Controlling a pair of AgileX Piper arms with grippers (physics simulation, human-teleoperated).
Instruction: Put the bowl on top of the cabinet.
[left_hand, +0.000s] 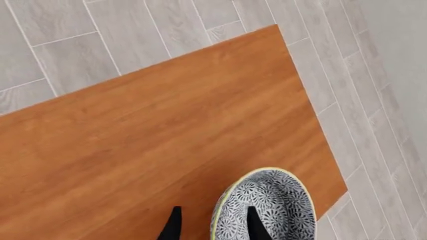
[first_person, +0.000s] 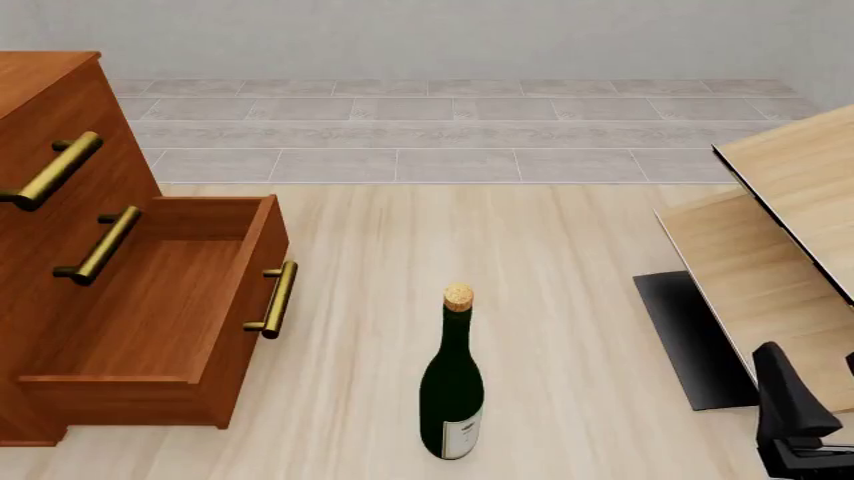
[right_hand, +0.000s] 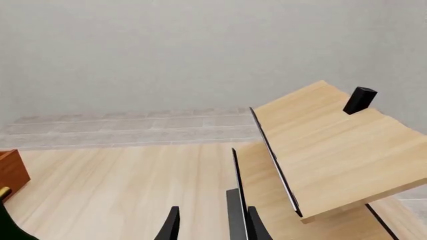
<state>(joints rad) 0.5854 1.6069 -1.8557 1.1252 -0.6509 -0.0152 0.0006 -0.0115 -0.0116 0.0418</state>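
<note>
The left end effector (left_hand: 212, 225) grips the bowl (left_hand: 267, 207) by its rim, with 1 dark finger inside the speckled hollow and the other outside against the wall, and it hangs above the cabinet (left_hand: 167, 130), over the corner of the reddish-brown top nearest the grey tiled floor (left_hand: 60, 45). Whether the bowl's base already touches the cabinet top cannot be told from the left wrist view. In the front view the cabinet (first_person: 54, 230) stands at the bench's (first_person: 534, 300) far left with 1 drawer (first_person: 174, 300) pulled open below its top (the bowl and the left arm are out of that frame). The bowl looks like glazed ceramic: stiff, fairly light, slick at the rim and liable to chip or roll if dropped, so the pinch across the wall seems the sensible hold, and it should be set down flat and well in from the cabinet's edge before release. The right end effector (right_hand: 212, 224) is empty, its fingers parted, well away from the cabinet beside the pale wood furniture (right_hand: 333, 150); in the front view only its dark body (first_person: 794, 410) shows. The green corked bottle (first_person: 453, 385) stands upright on the bench to the right of the cabinet's open drawer, clear of the work.
</note>
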